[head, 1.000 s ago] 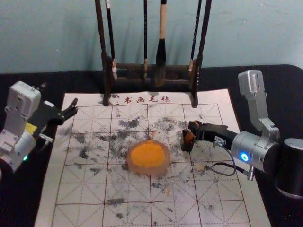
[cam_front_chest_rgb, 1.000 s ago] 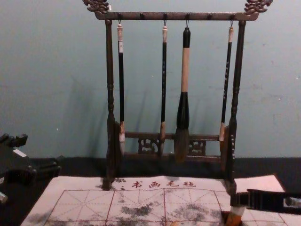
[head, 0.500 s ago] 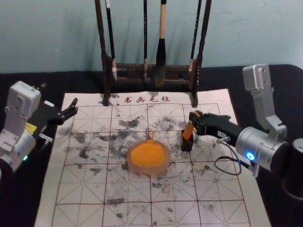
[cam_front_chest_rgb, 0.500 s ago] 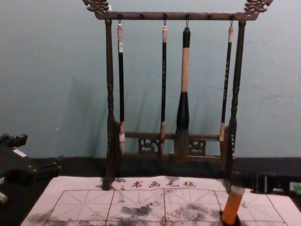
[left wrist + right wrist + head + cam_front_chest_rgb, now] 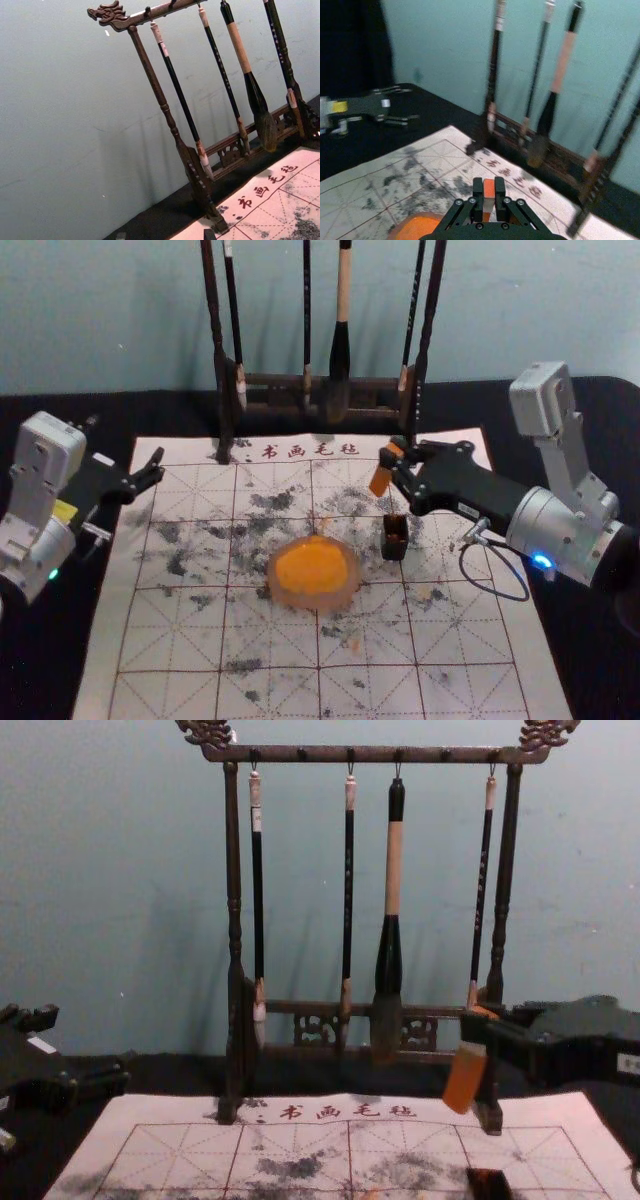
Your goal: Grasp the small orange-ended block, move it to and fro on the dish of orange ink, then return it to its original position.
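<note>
My right gripper (image 5: 392,456) is closed around the orange-ended block (image 5: 380,480), holding it tilted above the mat, behind the small dark holder (image 5: 395,538). The chest view shows the block (image 5: 465,1078) hanging from the right gripper (image 5: 478,1028), its orange lower end well above the holder (image 5: 488,1183). In the right wrist view the block (image 5: 489,194) is pinched between both fingers of the right gripper (image 5: 489,196). The dish of orange ink (image 5: 313,572) lies on the mat, left of the holder. My left gripper (image 5: 152,472) is parked, open, at the mat's far left corner.
A dark wooden rack (image 5: 270,382) with several hanging brushes stands at the back edge of the gridded white mat (image 5: 270,640). The rack's right post rises close behind the raised block. Black cloth (image 5: 90,410) surrounds the mat.
The right gripper has risen with the block, lifting it out of the dark holder, then shifted back and slightly left. The holder stays in place. The left arm has not moved.
</note>
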You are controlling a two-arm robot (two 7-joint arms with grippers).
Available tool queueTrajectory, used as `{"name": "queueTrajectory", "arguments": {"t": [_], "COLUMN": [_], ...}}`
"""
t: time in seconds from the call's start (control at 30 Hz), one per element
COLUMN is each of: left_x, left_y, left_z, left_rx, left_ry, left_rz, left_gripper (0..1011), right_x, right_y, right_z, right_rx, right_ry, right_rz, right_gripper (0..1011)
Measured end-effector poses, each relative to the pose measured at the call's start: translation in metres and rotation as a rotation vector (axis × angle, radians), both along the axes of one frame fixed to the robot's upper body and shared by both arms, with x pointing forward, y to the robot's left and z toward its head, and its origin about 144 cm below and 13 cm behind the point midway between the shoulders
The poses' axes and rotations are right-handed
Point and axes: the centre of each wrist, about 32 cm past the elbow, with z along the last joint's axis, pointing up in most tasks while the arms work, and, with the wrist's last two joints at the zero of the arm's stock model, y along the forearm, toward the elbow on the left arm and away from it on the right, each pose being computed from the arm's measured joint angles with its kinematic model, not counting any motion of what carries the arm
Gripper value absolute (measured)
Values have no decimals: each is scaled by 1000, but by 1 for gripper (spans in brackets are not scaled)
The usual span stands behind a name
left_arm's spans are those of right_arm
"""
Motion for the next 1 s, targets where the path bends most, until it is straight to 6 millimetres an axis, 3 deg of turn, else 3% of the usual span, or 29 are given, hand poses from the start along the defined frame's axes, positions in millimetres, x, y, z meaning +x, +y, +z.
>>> {"name": "queueTrajectory", "arguments": {"t": [0.47,1.0], "left_x": [0,0], "left_y": [0,0], "left_z": [0,0], "left_rx": [0,0], "left_ry": [0,0], "left_rz": [0,0], "left_gripper": [1001,1001], "right_x": [44,71], "right_y": [4,18], "right_z": [-12,-19], "right_rx": [-88,-167], "right_ry": [-37,67], "right_rz": [301,392], "right_gripper": [131,131]}}
